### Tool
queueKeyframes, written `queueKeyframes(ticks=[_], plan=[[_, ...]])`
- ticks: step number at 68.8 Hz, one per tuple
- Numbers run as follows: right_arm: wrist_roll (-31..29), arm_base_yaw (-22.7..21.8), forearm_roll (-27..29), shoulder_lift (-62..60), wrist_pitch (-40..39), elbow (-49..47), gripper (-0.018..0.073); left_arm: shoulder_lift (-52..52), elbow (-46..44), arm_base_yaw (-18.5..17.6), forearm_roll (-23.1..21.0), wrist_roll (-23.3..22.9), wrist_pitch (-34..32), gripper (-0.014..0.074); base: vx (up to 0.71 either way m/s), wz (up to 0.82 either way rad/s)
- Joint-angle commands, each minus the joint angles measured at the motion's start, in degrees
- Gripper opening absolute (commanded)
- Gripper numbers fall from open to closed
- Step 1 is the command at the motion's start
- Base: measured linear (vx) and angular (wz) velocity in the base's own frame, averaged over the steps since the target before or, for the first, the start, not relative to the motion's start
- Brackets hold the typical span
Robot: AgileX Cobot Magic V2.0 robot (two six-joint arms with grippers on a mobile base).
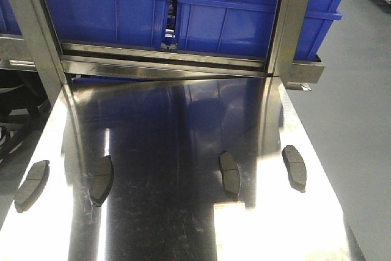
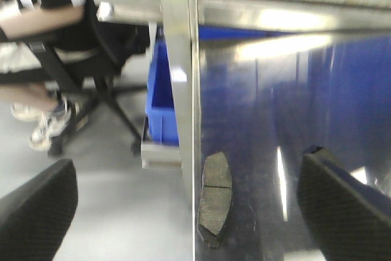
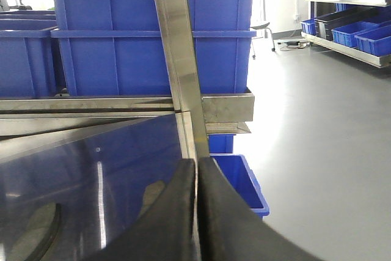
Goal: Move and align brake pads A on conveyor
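Note:
Several brake pads A lie in a loose row on a shiny steel tabletop (image 1: 171,126): one at the far left (image 1: 32,183), one beside it (image 1: 101,178), one right of centre (image 1: 230,174), one near the right edge (image 1: 294,166). The conveyor is out of view. My left gripper (image 2: 189,212) is open, its fingers (image 2: 342,206) wide apart, hovering over the table's left edge with the far-left pad (image 2: 215,197) lying between them, untouched. My right gripper (image 3: 195,166) is shut with nothing held, above the right edge; a pad (image 3: 156,194) shows partly behind its left finger.
Large blue bins (image 1: 110,10) (image 1: 244,16) sit on a steel frame behind the table, with upright posts (image 1: 36,35) (image 1: 290,22). A seated person (image 2: 43,16) is off the left side. Smaller blue bins (image 2: 164,102) (image 3: 241,181) stand below the table.

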Motion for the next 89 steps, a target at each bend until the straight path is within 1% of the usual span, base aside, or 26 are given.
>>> queueKeyframes(ticks=[1,8,15,21,30,41,48,55,68,89], plan=[[-0.5,-0.3,-0.3,-0.9,-4.2,1.2,-0.0003,7.7,-5.1,-0.6,-0.5,-0.3,-4.3,0.0676,0.0,0.0],[-0.5,-0.3,-0.3,-0.9,-4.2,1.2,-0.0003,17.0,-9.0,-2.6,-0.4,0.8,-4.5,0.0668,0.0,0.0],[-0.5,-0.3,-0.3,-0.9,-4.2,1.2,-0.0003,25.3,-12.6,-4.1,-0.4,0.7,-4.1,0.0656,0.0,0.0],[-0.5,-0.3,-0.3,-0.9,-4.2,1.2,-0.0003,31.6,-16.0,-4.1,-1.3,0.7,-2.0,0.0647,0.0,0.0],[-0.5,-0.3,-0.3,-0.9,-4.2,1.2,-0.0003,39.6,-21.3,-4.0,-1.3,0.4,2.9,0.0633,0.0,0.0],[-0.5,-0.3,-0.3,-0.9,-4.2,1.2,-0.0003,47.8,-26.5,-4.0,-1.3,-0.9,8.1,0.0606,0.0,0.0],[-0.5,-0.3,-0.3,-0.9,-4.2,1.2,-0.0003,52.2,-28.4,-4.0,-1.3,-1.0,9.2,0.0602,0.0,0.0],[-0.5,-0.3,-0.3,-0.9,-4.2,1.2,-0.0003,55.0,-29.2,-4.0,-1.9,-1.0,9.6,0.0594,0.0,0.0],[-0.5,-0.3,-0.3,-0.9,-4.2,1.2,-0.0003,58.9,-29.2,-3.9,-4.4,-1.0,11.3,0.0593,0.0,0.0],[-0.5,-0.3,-0.3,-0.9,-4.2,1.2,-0.0003,60.0,-29.2,-3.9,-4.7,-1.0,13.8,0.0591,0.0,0.0]])
